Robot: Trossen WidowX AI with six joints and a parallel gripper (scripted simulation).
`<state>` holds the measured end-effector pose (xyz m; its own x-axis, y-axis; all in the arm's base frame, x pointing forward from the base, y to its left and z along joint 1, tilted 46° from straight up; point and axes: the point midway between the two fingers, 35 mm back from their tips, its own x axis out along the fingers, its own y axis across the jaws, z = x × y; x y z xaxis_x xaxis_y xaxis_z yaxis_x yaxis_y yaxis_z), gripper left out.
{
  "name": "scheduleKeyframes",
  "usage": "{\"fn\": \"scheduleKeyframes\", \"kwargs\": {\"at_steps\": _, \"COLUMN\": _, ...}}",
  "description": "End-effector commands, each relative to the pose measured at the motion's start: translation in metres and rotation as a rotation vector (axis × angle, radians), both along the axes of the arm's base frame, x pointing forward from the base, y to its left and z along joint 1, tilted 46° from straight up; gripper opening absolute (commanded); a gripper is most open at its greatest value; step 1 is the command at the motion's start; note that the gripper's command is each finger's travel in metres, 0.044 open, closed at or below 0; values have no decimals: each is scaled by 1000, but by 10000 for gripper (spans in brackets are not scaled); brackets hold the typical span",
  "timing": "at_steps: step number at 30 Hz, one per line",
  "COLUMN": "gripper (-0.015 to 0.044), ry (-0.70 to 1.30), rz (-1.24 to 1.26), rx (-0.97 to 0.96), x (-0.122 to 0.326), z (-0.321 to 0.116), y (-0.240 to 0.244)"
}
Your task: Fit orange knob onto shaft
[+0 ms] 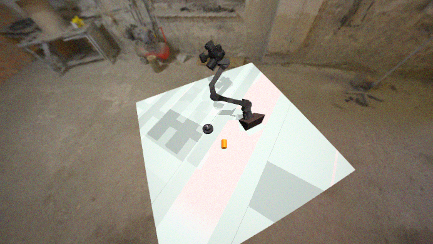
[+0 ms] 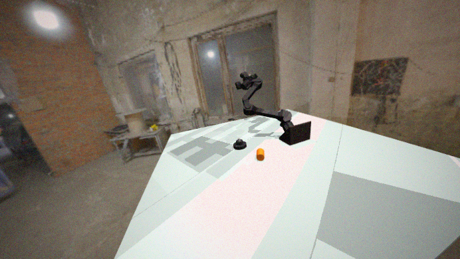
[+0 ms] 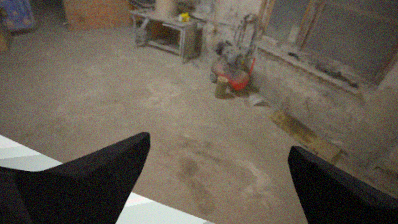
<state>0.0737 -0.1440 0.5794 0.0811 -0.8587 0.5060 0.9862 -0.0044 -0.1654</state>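
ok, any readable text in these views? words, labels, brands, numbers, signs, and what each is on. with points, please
None that can be read.
Orange knob [image 1: 224, 144] [image 2: 260, 155]: no marking visible.
Round pedestal [image 1: 208, 129] [image 2: 239, 145]: no lettering visible, though too small to rule out fine print.
Dark wall panel [image 2: 380, 77]: scrawled lines, too blurred to tell whether any are writing.

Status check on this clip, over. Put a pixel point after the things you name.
End effector [image 3: 219, 146] open, raised, nothing between fingers. Orange knob [image 1: 224, 144] [image 2: 260, 155] off the pedestal [image 1: 208, 129] [image 2: 239, 145], lying on its side. Shaft uncovered; no obstruction seen between knob and pedestal.
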Motion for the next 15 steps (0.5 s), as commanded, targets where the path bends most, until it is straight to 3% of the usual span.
{"fn": "scheduleKeyframes", "kwargs": {"at_steps": 1, "gripper": 426, "ry": -5, "rz": -7, "rx": -11, "x": -4, "z": 2, "y": 1}}
{"fn": "scheduleKeyframes", "kwargs": {"at_steps": 9, "gripper": 440, "ry": -169, "rz": -311, "rx": -289, "x": -133, "z": 44, "y": 56}}
{"fn": "scheduleKeyframes", "kwargs": {"at_steps": 15, "gripper": 440, "ry": -262, "rz": -580, "rx": -512, "x": -210, "z": 49, "y": 134}}
